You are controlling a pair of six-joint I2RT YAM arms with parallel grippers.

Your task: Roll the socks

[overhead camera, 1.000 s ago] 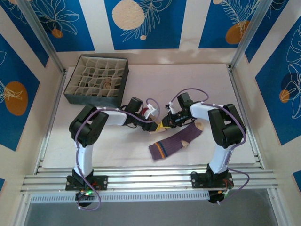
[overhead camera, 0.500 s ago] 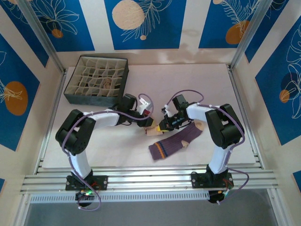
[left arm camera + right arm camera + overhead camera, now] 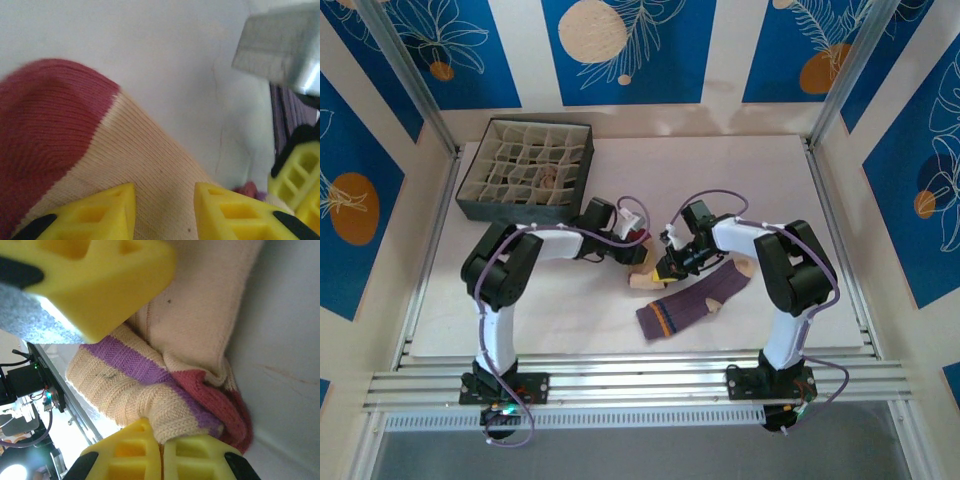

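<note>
Grippers: I see the right gripper [image 3: 161, 444] closed, tips against the bunched striped end of the cream sock [image 3: 200, 315]; left gripper [image 3: 165, 200] jaws apart, straddling its body beside the red toe [image 3: 45, 120].
Cream sock: mid-table, between both grippers.
Purple sock [image 3: 692, 302]: flat, just beside it, toward the right base.
Divided box [image 3: 527, 172]: far left, well apart.

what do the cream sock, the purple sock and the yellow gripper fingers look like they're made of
Cream sock: soft knitted yarn, matte; fine ribbed rows show up close, and the toe is knitted in red.
Purple sock: probably a ribbed knit too, though it is too small here to be sure.
Yellow fingers: hard moulded plastic by the look, smooth, with hollow cells.
</note>
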